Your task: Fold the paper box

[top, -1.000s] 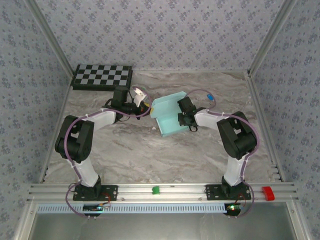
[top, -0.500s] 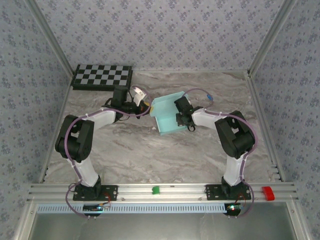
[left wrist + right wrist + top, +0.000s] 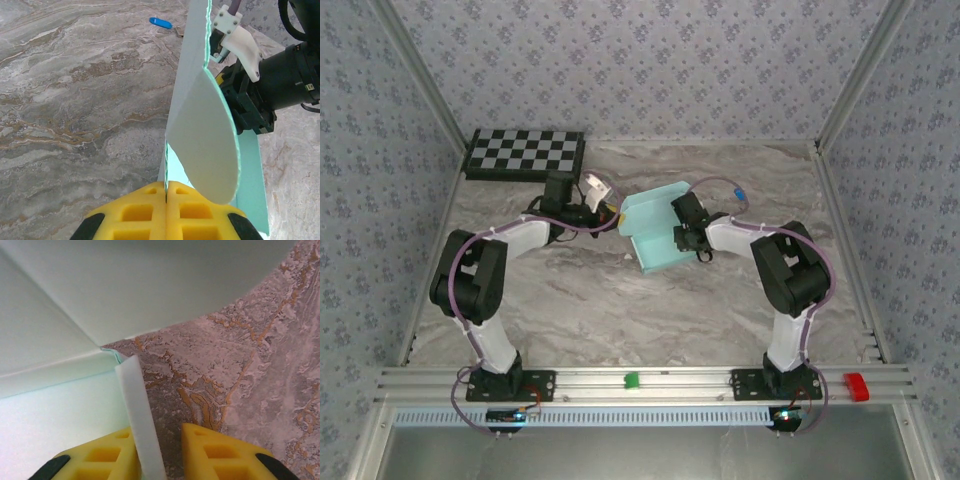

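The pale aqua paper box (image 3: 655, 228) lies partly folded at mid-table, between the two arms. My left gripper (image 3: 610, 215) is at its left side. In the left wrist view its yellow fingers (image 3: 135, 210) are shut on the thin upright edge of a box wall (image 3: 187, 75), and a rounded flap (image 3: 205, 135) curves to the right. My right gripper (image 3: 682, 238) sits at the box's right edge. Its jaws (image 3: 160, 452) stand apart over the marble, and a narrow pale tab (image 3: 137, 410) rests against the left finger (image 3: 100, 457). The box floor (image 3: 60, 410) lies left of it.
A black-and-white checkerboard (image 3: 525, 153) lies at the back left. A small blue clip (image 3: 740, 190) on a cable lies behind the right arm. A green block (image 3: 631, 380) and a red block (image 3: 856, 385) sit on the front rail. Patterned walls close in the table.
The right gripper and the box edged slightly left and towards the back. The left gripper kept its hold and barely moved.
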Motion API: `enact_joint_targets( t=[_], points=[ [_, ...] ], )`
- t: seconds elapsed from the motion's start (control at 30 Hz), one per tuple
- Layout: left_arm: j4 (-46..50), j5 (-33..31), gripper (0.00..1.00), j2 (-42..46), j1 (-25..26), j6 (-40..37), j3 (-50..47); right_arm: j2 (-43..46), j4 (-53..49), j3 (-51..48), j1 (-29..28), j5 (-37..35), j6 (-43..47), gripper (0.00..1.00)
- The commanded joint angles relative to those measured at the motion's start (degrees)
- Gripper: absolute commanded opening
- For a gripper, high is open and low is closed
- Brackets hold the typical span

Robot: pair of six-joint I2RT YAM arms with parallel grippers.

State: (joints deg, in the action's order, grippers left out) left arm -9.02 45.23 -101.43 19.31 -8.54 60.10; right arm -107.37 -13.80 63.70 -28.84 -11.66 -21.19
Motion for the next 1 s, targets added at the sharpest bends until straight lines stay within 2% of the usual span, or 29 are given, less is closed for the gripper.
enact_joint_targets(
  t=[0.0, 0.37, 0.77, 0.87, 0.97],
  points=[
    [0.8, 2.9, 0.00, 0.6, -0.5, -1.6, 1.3, 0.8, -1.8, -1.6, 0.5, 2.9, -0.3, 0.30],
    [0.6, 3.5, 0.00, 0.3, -0.4, -1.8, 1.6, 2.1, 0.5, -1.6, 0.3, 7.1, -0.5, 0.47],
    [1.5, 3.2, 0.00, -0.4, -0.2, -2.2, 2.8, 5.3, 1.0, -3.9, 1.0, 7.9, -1.6, 0.54],
    [2.3, 3.0, 0.05, -0.4, -0.2, -3.0, 3.2, 6.7, 1.2, -5.0, 1.4, 8.6, -1.8, 0.54],
    [2.1, 1.9, 0.17, -0.2, -0.1, -3.0, 3.4, 7.8, 1.5, -5.8, 1.7, 9.7, -2.1, 0.55]
  ],
)
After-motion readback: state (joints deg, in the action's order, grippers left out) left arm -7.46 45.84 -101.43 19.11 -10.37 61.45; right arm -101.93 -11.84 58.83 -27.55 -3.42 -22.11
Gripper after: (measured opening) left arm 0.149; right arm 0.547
